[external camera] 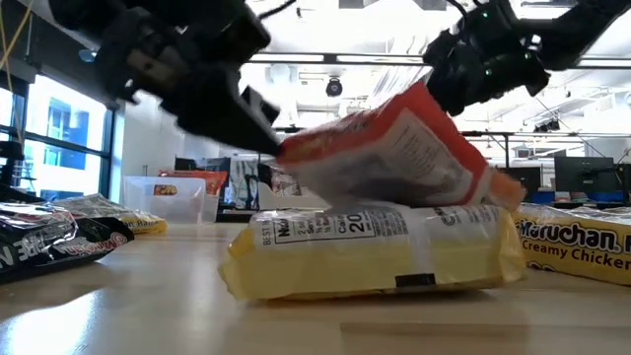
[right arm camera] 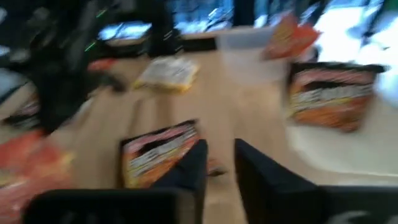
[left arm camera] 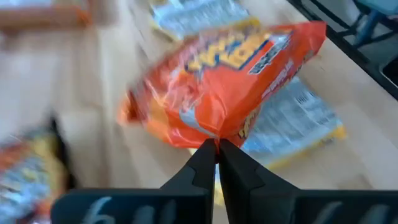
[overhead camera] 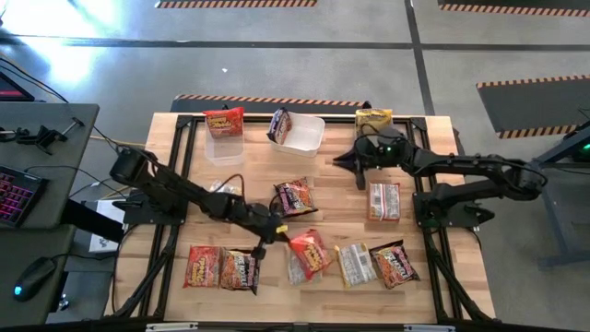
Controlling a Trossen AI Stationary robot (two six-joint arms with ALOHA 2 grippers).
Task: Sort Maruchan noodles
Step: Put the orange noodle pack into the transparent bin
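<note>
My left jaws (left arm camera: 218, 147) are pinched tight on one edge of a red-orange Maruchan packet (left arm camera: 227, 87), which hangs just ahead of them and above a yellow packet (left arm camera: 292, 121) lying flat on the tabletop (overhead camera: 341, 198). The grip is only on the crimped seam, so I judge the carry should be slow and level, with no quick wrist turns that could let the slick plastic slide out. The matching red-orange packet sits propped in the clear tub (overhead camera: 224, 146) well beyond my jaws at the far side, and that looks the right place to take this one. I should lift enough to clear the dark maroon packet (overhead camera: 294, 195) lying between.

My left arm reaches in a long diagonal across the near half of the tabletop, wrist low, jaws pointing outward. My right jaws (right arm camera: 219, 163) stand spread and empty, hovering near the far tubs with a maroon packet (right arm camera: 157, 154) on the wood just ahead of them, well apart from my load.
</note>
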